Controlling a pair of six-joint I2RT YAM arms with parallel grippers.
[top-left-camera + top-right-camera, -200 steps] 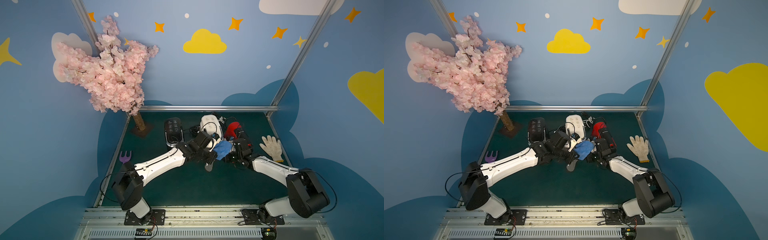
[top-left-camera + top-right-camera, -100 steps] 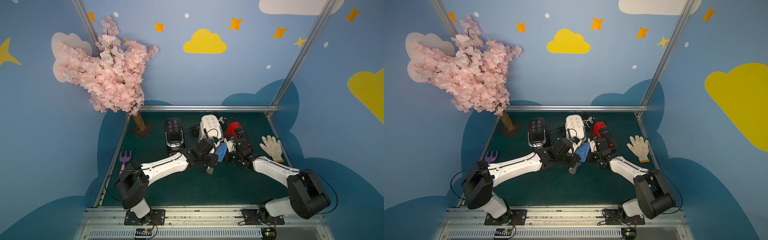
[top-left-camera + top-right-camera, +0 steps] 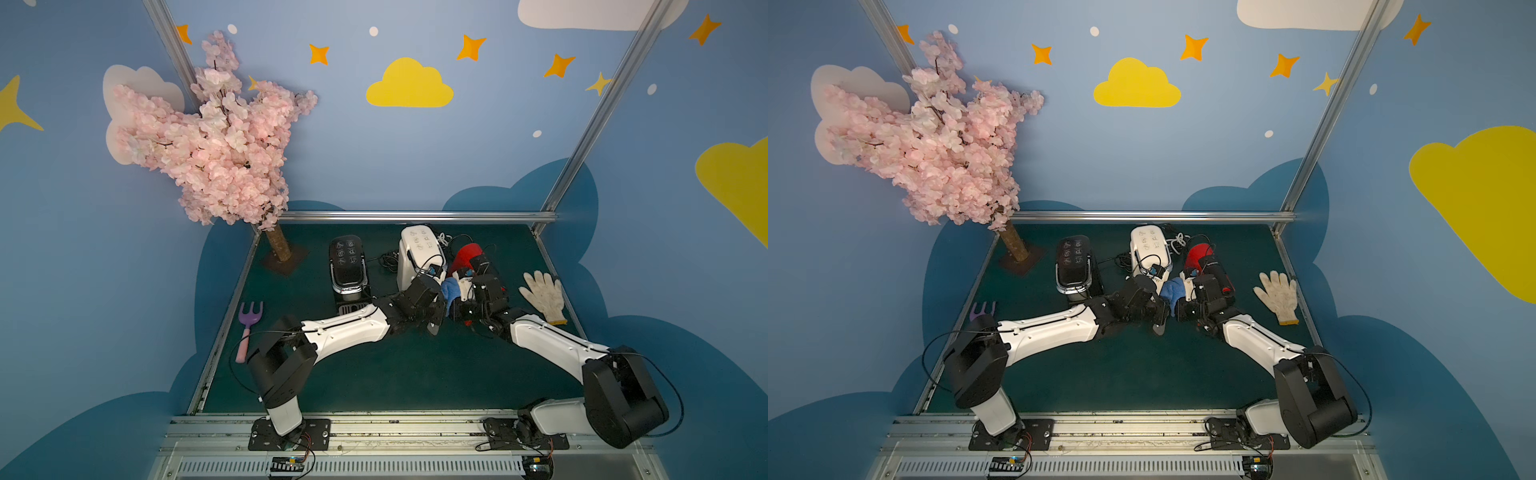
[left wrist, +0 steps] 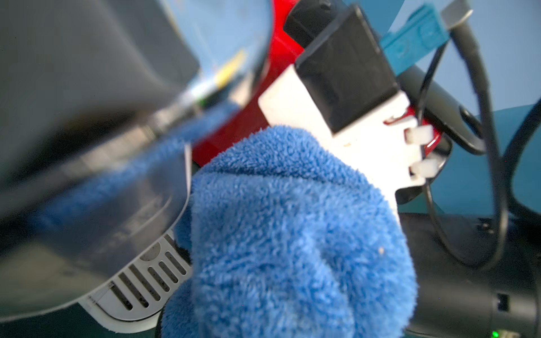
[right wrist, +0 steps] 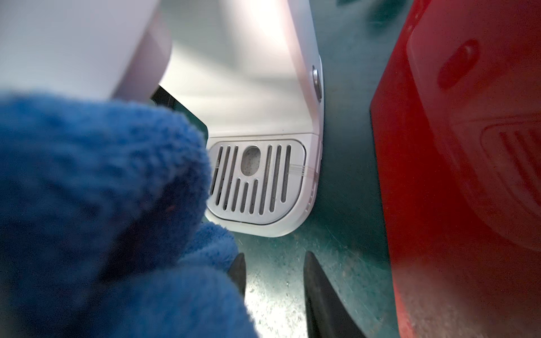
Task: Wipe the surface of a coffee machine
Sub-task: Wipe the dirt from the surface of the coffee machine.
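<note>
Staged robot test booth: painted sky walls, aluminium frame.

No legible text; icons atop coffee machine too small

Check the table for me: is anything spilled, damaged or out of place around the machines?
No spill or damage shows. Dark specks sit in the drip grille of the coffee machine. Cables lie tangled beside it, and a work glove and a purple toy rake lie loose on the mat, both clear of the blue cloth.
</note>
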